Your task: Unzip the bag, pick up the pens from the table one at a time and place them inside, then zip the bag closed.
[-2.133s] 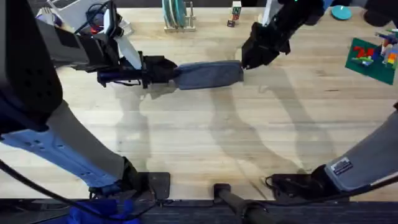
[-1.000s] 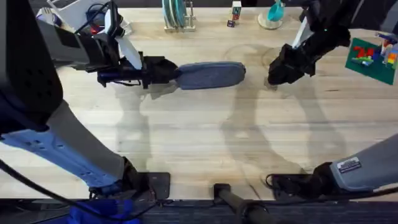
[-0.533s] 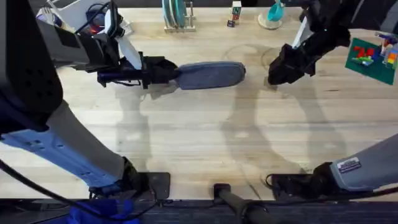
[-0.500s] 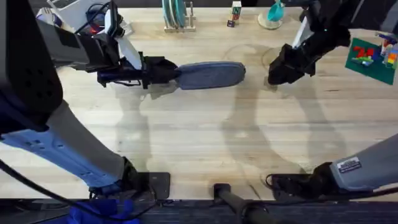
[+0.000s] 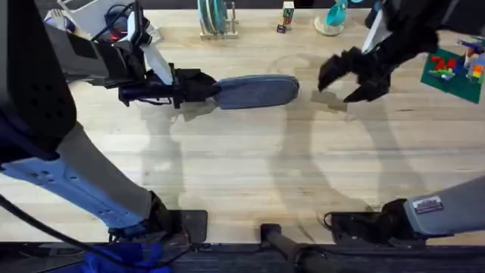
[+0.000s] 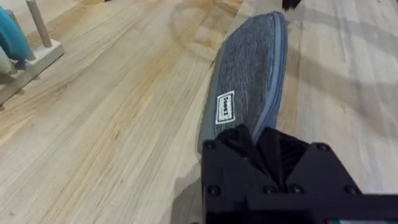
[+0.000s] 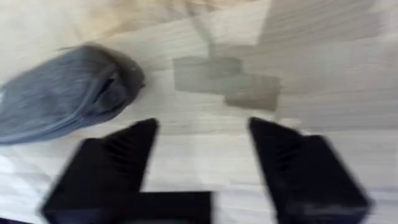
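Blue-grey fabric, that's the bag (image 5: 256, 92), lying flat along the far half of the wooden counter (image 5: 250, 174) with its length running left to right. My left hand (image 5: 198, 86) is clenched on the bag's left end; from the left wrist I see my dark fingers (image 6: 261, 149) pinching the cloth just behind a small white label (image 6: 225, 107), and the zip line runs away along the bag's near edge. My right hand (image 5: 345, 76) hangs released above the counter, well apart from the bag's right end, its two fingers (image 7: 124, 152) spread wide with bare wood between them. From the right wrist the bag's rounded end (image 7: 68, 99) lies off to one side, not touched.
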Tool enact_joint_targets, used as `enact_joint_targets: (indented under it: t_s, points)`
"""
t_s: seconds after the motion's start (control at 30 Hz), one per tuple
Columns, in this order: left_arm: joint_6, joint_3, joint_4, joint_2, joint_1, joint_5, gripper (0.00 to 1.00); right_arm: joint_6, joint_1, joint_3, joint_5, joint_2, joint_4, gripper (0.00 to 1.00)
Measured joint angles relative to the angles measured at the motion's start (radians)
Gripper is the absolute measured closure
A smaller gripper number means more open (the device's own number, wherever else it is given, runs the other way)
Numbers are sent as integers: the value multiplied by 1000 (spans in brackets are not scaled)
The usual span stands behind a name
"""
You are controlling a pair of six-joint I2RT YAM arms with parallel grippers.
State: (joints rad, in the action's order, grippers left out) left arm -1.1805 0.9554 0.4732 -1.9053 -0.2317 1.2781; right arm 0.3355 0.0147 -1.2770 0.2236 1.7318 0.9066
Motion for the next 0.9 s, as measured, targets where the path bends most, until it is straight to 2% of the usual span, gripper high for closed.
enact_joint_targets:
  t_s: [0.03,0.1,0.4,0.63,0.67,0.7,0.83,0.87,0.9]
  points:
    - [0,0,0,0,0,0,959,0,0,0,-1,-25,0,69]
    - [0,0,1,0,0,0,959,-3,0,0,-1,-71,4,12]
    - [0,0,2,0,0,0,959,-3,0,-3,-3,-254,60,5]
    - [-1,0,1,0,0,0,945,-23,0,-51,-3,-353,117,5]
    - [0,0,2,0,0,-2,897,-26,0,-55,-3,-365,117,5]
    - [-1,0,2,0,-2,-16,775,-27,0,-59,-3,-378,118,5]
    - [1,0,3,0,-23,-50,159,-30,0,-64,-3,-428,120,5]
    - [5,0,5,0,-27,-55,45,-30,0,-64,-3,-438,120,5]
    - [6,0,5,0,-30,-60,18,-30,0,-65,-3,-446,120,5]
